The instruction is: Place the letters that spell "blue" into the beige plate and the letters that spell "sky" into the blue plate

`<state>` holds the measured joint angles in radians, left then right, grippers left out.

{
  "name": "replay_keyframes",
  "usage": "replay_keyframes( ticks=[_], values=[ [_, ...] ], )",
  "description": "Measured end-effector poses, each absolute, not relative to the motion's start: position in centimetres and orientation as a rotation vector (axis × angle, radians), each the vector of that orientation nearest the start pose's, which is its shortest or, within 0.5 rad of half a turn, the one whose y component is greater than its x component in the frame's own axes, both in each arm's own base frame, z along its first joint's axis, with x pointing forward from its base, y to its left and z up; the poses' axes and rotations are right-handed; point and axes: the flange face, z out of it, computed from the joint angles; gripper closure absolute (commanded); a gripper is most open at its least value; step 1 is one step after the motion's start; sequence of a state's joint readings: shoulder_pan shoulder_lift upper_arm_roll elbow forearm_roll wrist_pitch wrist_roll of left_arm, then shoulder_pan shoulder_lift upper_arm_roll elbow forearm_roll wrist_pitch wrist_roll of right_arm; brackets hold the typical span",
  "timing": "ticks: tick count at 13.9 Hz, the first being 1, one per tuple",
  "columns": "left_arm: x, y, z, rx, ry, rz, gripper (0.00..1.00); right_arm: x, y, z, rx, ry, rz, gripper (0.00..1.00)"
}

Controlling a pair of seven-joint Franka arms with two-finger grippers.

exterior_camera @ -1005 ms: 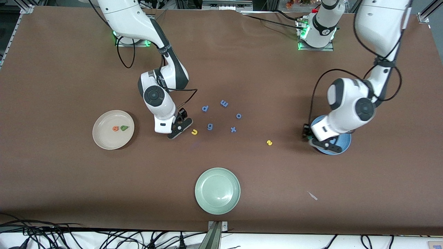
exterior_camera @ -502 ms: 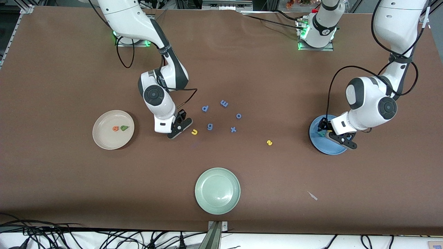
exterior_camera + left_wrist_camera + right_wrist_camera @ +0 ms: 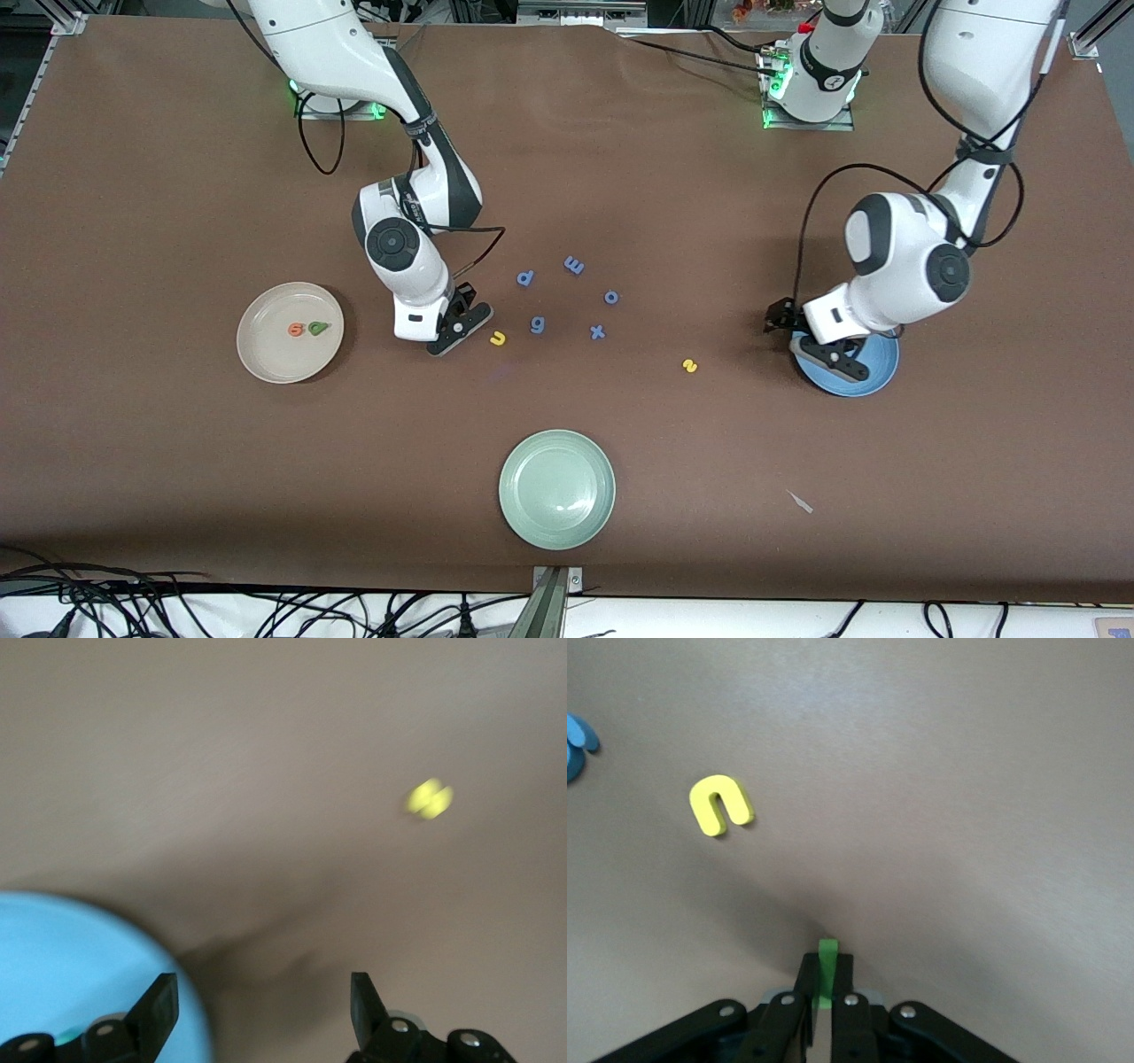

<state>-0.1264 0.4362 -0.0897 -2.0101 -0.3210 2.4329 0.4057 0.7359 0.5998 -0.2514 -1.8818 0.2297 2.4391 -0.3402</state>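
Green l [image 3: 827,970] upright, pinched edgewise in right hand [image 3: 826,985].

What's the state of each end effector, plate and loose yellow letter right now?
Left end effector: open, at blue plate's edge.
Right end effector: shut on green l.
Beige plate: holds two letters.
Blue plate: contents hidden.
Green plate: empty.
Yellow u, yellow s: on table.

Left hand [image 3: 263,1010] spread wide, blue plate [image 3: 80,974] edge, yellow letter [image 3: 429,799]
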Motion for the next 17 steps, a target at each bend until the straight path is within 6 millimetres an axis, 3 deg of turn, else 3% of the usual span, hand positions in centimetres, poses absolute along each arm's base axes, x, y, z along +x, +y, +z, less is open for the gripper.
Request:
replay_keyframes(
  ticks=[3,5,8,11,12,13,14,15,17],
  values=[
    [59.4,-20.7,24.2,-3.35,0.555,-0.051,0.14,57.8,26.4,22.8,-2.998,-0.965,0.123,1.0],
    [59.6,-23.6,22.5,-3.345,0.553,-0.125,0.14,58.8,21.9,24.6,-3.041,-0.858,0.222,1.0],
    [60.1,-24.7,19.3,-3.334,0.548,-0.18,0.17,60.1,15.3,25.7,-3.103,-0.7,0.305,1.0],
    [60.9,-24.7,18.4,-3.281,0.624,-0.205,0.19,60.5,10.7,25.5,-3.146,-0.586,0.348,1.0],
    [61.0,-24.8,18.4,-3.273,0.639,-0.21,0.19,60.6,9.0,25.0,-3.157,-0.545,0.368,0.76],
    [61.0,-25.0,18.4,-3.271,0.645,-0.211,0.21,60.7,7.4,24.3,-3.166,-0.505,0.388,0.09],
    [60.9,-25.1,18.2,-3.27,0.65,-0.208,0.21,60.7,6.3,23.7,-3.172,-0.476,0.406,0.0],
    [60.7,-25.5,18.0,-3.268,0.66,-0.203,0.22,60.7,5.6,23.3,-3.175,-0.458,0.417,0.0],
    [60.2,-26.7,17.5,-3.263,0.679,-0.215,0.22,60.9,6.2,23.4,-3.166,-0.401,0.393,0.0]
  ],
)
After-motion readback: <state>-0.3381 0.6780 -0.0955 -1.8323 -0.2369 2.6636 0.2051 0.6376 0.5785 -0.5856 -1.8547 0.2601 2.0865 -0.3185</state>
